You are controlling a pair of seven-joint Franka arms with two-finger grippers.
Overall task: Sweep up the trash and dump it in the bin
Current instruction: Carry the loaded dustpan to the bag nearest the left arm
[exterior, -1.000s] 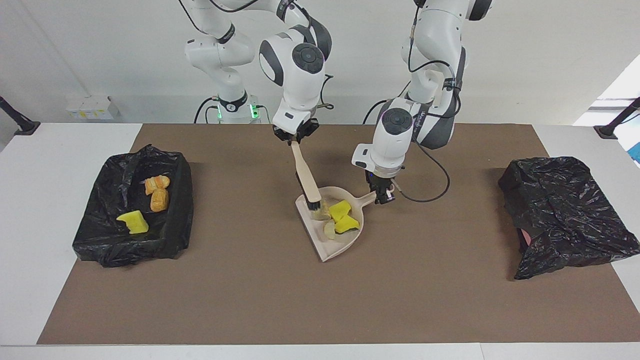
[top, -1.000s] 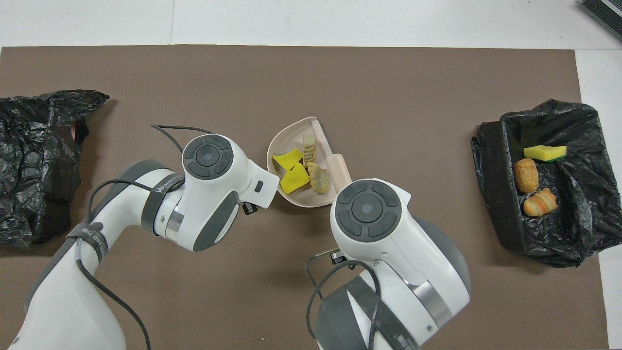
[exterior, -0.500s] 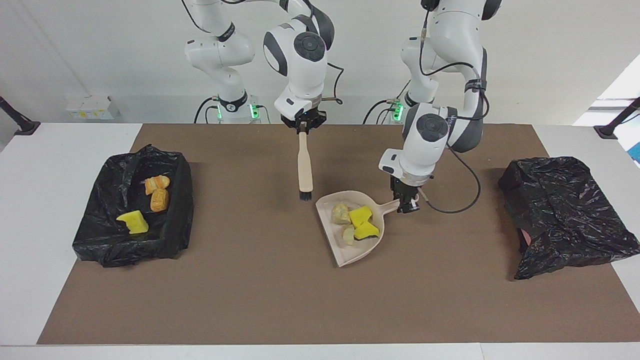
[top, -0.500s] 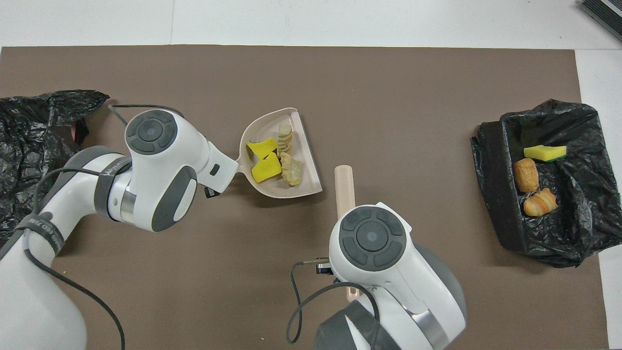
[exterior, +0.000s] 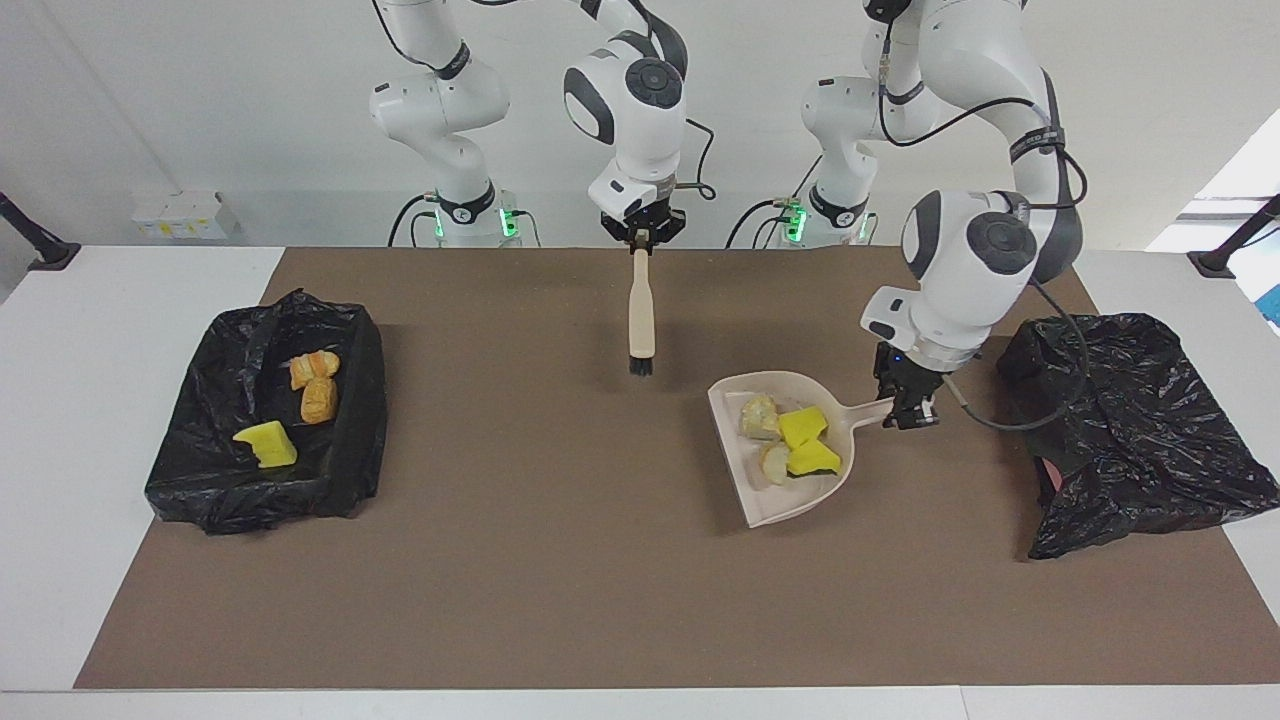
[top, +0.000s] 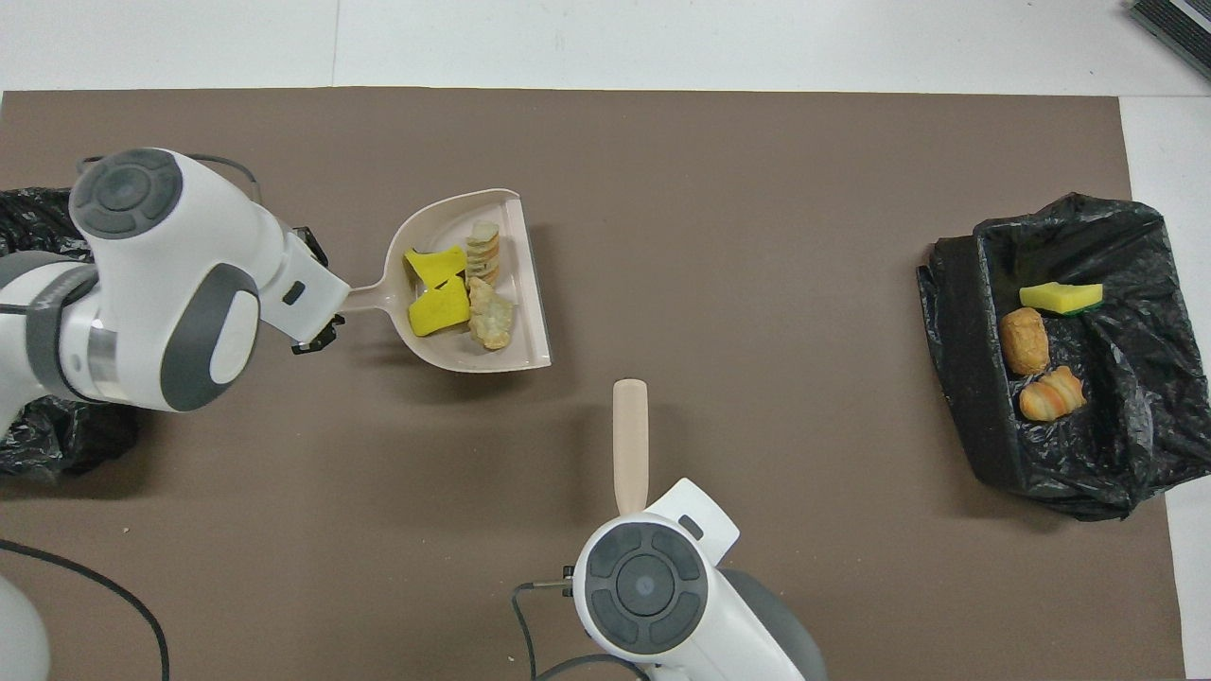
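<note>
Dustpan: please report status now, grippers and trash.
Left gripper shut on dustpan handle, four trash pieces aboard. Right gripper shut on brush. Nothing blocking the covered bin.

White table (exterior: 120, 300), brown mat (exterior: 560, 560), two black-bagged bins (exterior: 265, 500) (exterior: 1130, 420)

trash (exterior: 788, 440) in dustpan (exterior: 760, 500), beside bin (exterior: 1130, 440)

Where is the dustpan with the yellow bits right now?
The dustpan, carrying the trash, is held by its handle in the left gripper, above the mat beside the black bag at the left arm's end.
</note>
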